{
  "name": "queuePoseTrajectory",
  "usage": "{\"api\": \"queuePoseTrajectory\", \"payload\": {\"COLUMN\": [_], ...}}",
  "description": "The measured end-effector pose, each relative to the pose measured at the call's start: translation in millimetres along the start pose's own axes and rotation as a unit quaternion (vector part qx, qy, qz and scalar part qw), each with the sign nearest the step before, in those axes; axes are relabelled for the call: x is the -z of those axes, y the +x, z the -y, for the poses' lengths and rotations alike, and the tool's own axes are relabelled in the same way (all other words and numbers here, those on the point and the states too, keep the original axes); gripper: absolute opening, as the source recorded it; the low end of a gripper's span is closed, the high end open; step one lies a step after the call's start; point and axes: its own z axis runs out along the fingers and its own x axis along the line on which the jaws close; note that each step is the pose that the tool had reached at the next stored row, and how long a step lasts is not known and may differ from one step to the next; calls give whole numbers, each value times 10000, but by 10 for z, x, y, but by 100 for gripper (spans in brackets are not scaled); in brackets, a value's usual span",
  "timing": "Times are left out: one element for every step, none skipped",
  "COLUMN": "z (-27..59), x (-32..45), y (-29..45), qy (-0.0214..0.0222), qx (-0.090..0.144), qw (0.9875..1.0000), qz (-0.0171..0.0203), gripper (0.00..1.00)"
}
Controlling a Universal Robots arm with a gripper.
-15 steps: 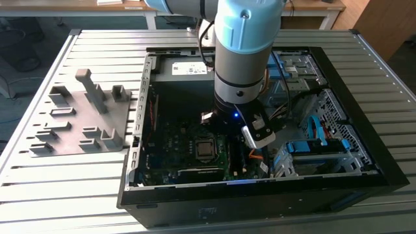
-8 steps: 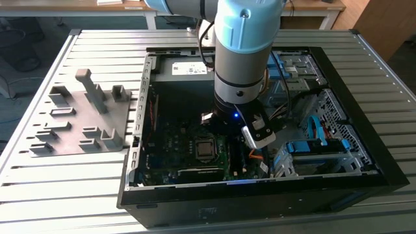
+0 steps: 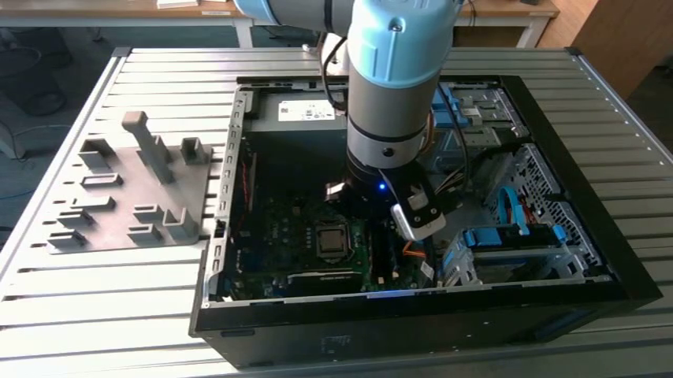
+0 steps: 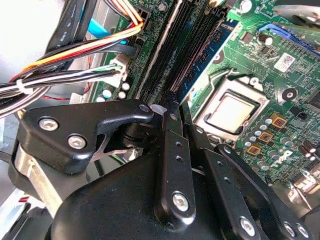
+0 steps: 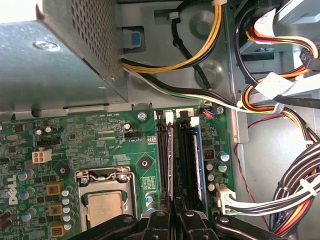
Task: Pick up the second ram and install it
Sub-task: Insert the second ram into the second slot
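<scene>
1. I see the gripper (image 4: 172, 107) low in the case (image 3: 589, 315), over the slots (image 5: 172, 155)
2. Fingers clamped on the ram (image 5: 171, 160), edge-on in a slot
3. Fully seated? Can't tell

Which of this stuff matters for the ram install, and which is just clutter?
In the job: gripper, low over the memory slots; motherboard; open computer case. The second ram itself I cannot make out.
Lying about: grey fixture plate beside the case; power supply; cable bundles; processor socket.
</scene>
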Motion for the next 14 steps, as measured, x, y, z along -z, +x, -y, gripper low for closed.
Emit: {"api": "queuePoseTrajectory", "payload": {"z": [-1, -1, -1, -1, -1, -1, -1, -1, -1, -1, -1, -1, -1, -1], "x": [-4, -7, -8, -9, -10, -11, -11, -11, -11, -11, -12, -12, -12, -12], "y": [0, 1, 1, 1, 1, 1, 1, 1, 1, 1, 1, 1, 1, 1], "qy": [0, 1, 2, 2, 2, 1, 0, 1, 0, 1, 0, 0, 1, 0], "qx": [0, 0, -1, -1, 0, 0, 0, -1, -1, 0, 0, 0, -1, 0], "qw": [10000, 10000, 10000, 10000, 10000, 10000, 10000, 10000, 10000, 10000, 10000, 10000, 10000, 10000], "qz": [0, 0, 0, -1, -1, 0, 0, 0, 0, 0, 0, 0, 0, 0], "gripper": [14, 14, 14, 14, 14, 14, 14, 14, 14, 14, 14, 14, 14, 14]}}
